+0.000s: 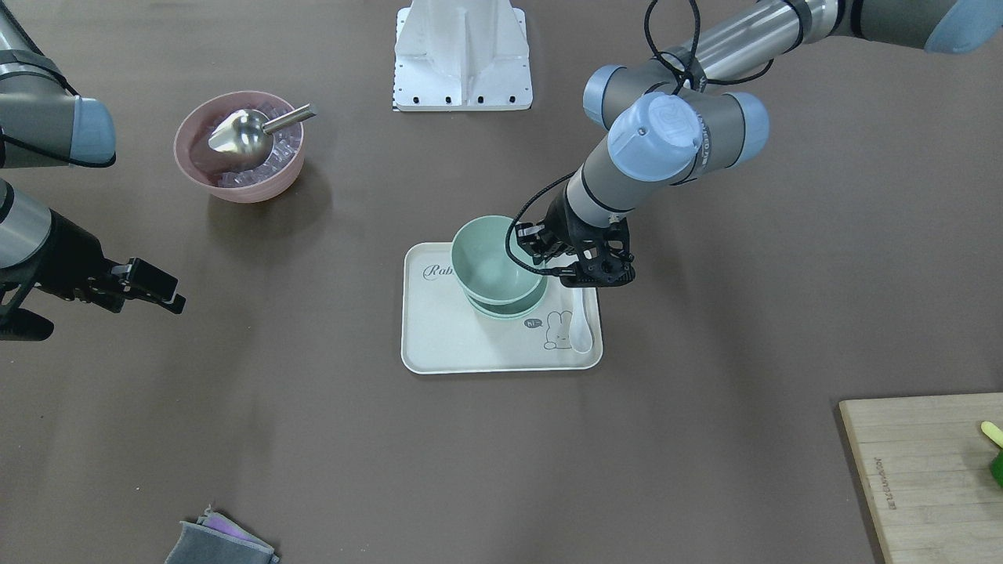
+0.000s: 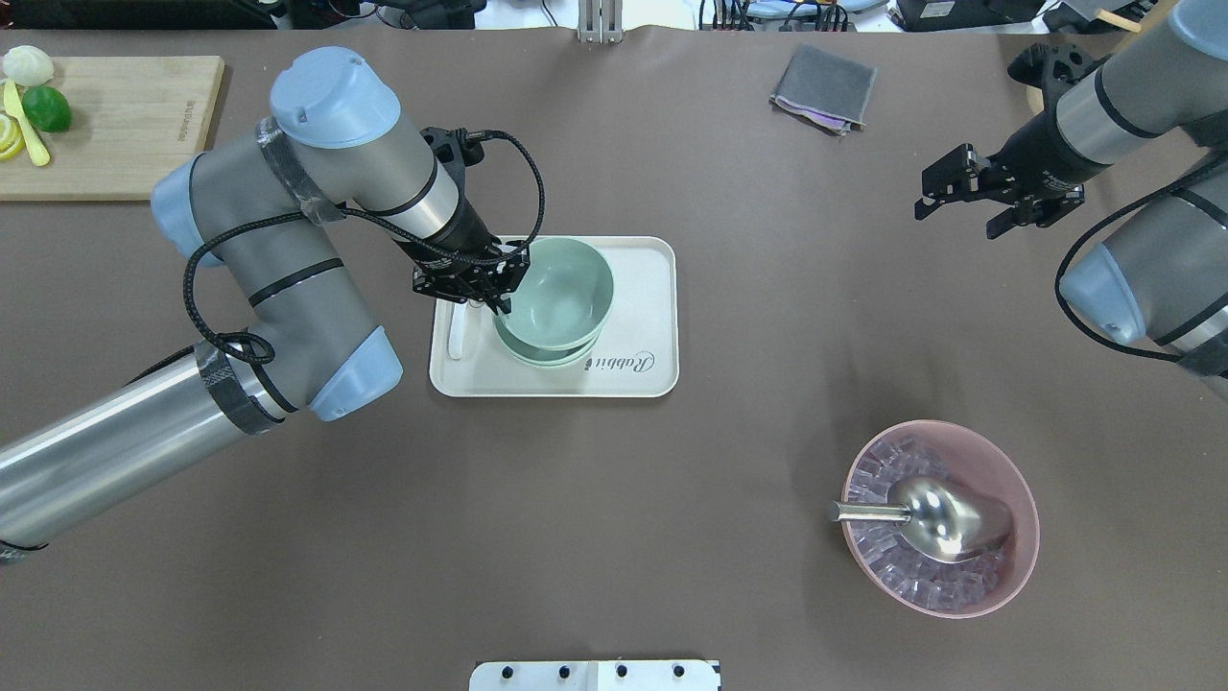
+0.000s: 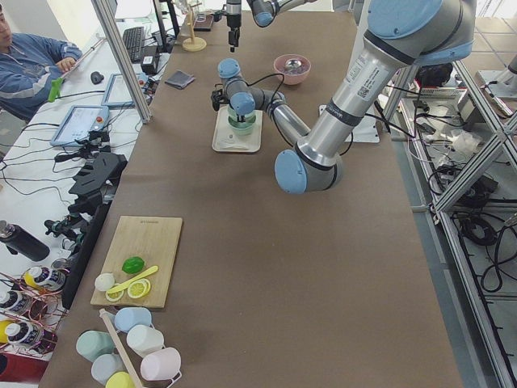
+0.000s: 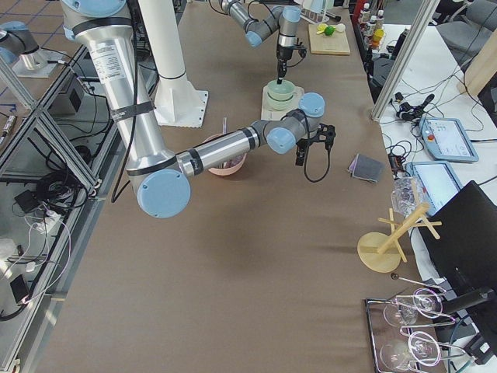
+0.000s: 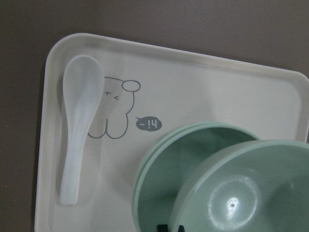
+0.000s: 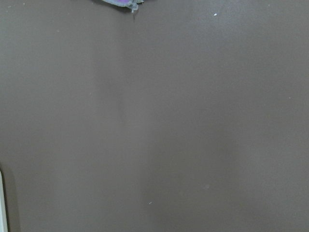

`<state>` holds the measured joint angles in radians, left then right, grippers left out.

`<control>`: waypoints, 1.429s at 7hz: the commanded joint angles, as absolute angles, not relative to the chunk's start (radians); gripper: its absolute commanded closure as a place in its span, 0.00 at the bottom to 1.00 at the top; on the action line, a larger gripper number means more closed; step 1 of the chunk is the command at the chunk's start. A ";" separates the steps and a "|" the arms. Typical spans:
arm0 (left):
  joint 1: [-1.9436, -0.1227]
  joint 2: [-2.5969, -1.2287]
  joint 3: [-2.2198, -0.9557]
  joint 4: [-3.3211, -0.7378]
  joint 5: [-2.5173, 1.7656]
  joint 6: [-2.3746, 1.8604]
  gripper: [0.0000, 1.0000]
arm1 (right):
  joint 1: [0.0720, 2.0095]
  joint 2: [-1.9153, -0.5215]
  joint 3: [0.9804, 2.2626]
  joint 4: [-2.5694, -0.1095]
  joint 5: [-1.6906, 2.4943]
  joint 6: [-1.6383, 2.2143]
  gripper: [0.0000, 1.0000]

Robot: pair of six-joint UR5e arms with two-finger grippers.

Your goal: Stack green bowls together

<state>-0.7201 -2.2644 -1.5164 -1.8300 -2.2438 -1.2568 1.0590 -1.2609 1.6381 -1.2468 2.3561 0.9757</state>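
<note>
A pale mint-green bowl (image 1: 490,262) hangs tilted in my left gripper (image 1: 541,266), which is shut on its rim. It sits just over two nested green bowls (image 1: 519,310) on a cream tray (image 1: 454,345). In the overhead view the held bowl (image 2: 561,283) covers most of the stack (image 2: 547,357), with my left gripper (image 2: 501,305) at its left rim. The left wrist view shows the held bowl (image 5: 241,193) close up over the nested bowls (image 5: 159,183). My right gripper (image 2: 955,221) is open and empty, far from the tray.
A white spoon (image 2: 458,331) lies on the tray beside the bowls. A pink bowl (image 2: 1025,499) with ice and a metal scoop (image 2: 945,518) stands near my right side. A cutting board (image 2: 125,125) with lime is far left; a grey cloth (image 2: 825,86) lies at the far edge.
</note>
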 commanded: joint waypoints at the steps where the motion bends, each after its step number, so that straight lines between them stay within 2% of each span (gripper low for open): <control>1: -0.721 -2.266 -1.506 -1.835 -2.209 -1.258 0.02 | 1.060 -1.261 1.640 -1.247 2.358 0.976 0.00; 4: -0.751 -2.257 -1.531 -1.836 -2.232 -1.255 0.02 | 1.081 -1.262 1.644 -1.247 2.368 0.973 0.00; 5: -0.790 -2.205 -1.593 -1.832 -2.274 -1.253 0.02 | 1.103 -1.273 1.644 -1.247 2.379 0.947 0.00; 8: -0.902 -1.896 -1.903 -1.763 -2.289 -1.028 0.02 | 1.233 -1.382 1.634 -1.293 2.388 0.636 0.00; 10: -1.033 -1.647 -2.008 -1.750 -2.263 -0.700 0.02 | 1.323 -1.396 1.629 -1.454 2.373 0.360 0.00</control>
